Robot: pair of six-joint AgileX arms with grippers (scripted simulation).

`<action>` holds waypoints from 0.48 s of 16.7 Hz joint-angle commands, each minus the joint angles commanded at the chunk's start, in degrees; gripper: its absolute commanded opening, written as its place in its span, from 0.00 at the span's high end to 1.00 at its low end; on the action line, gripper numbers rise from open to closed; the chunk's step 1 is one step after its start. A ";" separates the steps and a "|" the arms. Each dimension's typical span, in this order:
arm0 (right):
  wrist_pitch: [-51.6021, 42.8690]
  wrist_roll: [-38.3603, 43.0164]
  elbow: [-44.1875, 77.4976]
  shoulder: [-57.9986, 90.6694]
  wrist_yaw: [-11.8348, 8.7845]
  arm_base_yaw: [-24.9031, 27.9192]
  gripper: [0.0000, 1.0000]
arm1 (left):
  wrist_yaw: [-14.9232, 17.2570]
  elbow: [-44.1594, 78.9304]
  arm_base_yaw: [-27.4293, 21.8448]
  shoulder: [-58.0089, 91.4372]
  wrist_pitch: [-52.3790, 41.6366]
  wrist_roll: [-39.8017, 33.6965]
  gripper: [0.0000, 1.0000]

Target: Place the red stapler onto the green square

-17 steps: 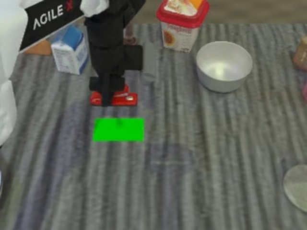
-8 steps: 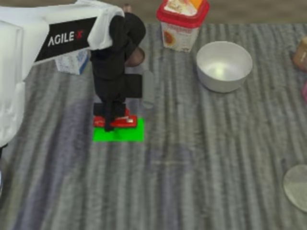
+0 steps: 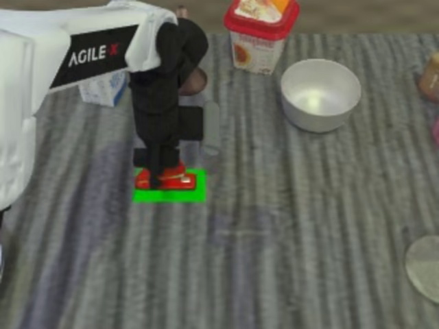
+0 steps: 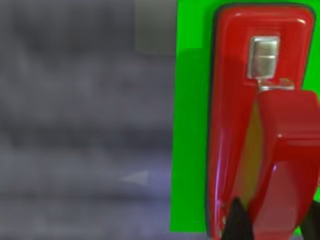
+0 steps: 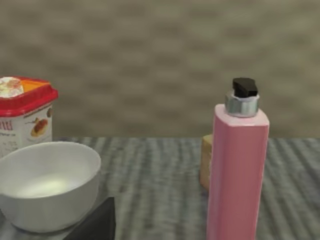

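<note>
Left gripper [image 3: 159, 179] lowered over the green square [image 3: 169, 195], fingers closed on the red stapler [image 3: 171, 180] across its middle. Stapler lying lengthwise on the square toward its far edge, left of table centre, green showing along its near side. Right gripper out of the top view; white bowl [image 5: 47, 182] and pink bottle [image 5: 236, 165] before its camera.

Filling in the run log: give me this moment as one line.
left gripper: over green square, shut on red stapler | stapler: over square's far half | right arm: out of top view
</note>
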 joint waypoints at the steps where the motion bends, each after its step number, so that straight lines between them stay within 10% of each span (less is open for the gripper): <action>1: 0.00 0.00 0.00 0.00 0.00 0.00 0.00 | 0.00 0.00 0.00 0.00 0.00 0.00 0.47; 8: 0.00 0.00 0.00 0.00 0.00 0.00 0.00 | 0.00 0.00 0.00 0.00 0.00 0.00 0.00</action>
